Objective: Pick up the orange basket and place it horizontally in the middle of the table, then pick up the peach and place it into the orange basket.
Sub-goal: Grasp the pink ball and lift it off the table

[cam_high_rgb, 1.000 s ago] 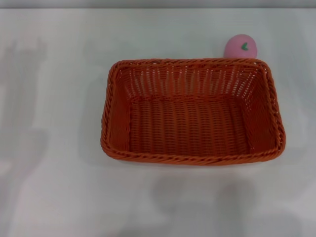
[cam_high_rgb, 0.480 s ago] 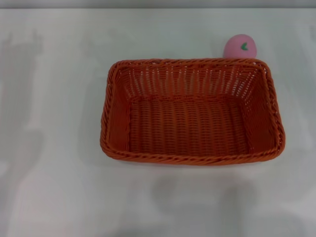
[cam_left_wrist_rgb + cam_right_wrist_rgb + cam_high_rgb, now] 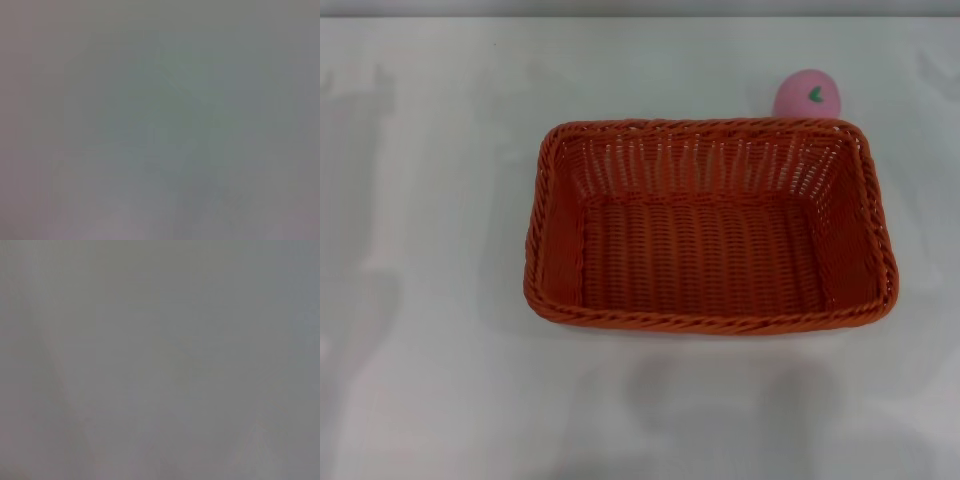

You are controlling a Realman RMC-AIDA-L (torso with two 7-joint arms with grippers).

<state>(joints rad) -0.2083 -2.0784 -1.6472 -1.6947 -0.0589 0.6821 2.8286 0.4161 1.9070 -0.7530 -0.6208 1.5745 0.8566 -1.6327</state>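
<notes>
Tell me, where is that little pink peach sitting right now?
In the head view the peach sits on the table, on the robot's right, just behind the far right corner of the orange basket, outside it.

a broad white bench fills nearly the whole head view, its surface smooth and faintly glossy. soft grey shadows lie across it: tall blurred shapes along the left side, a paler one at the far right edge, and two rounded patches near the front. the light is even and diffuse, with no hard edges. along the far edge runs a thin grey strip of what lies behind. both wrist views show only plain grey surface with dim shadows.
</notes>
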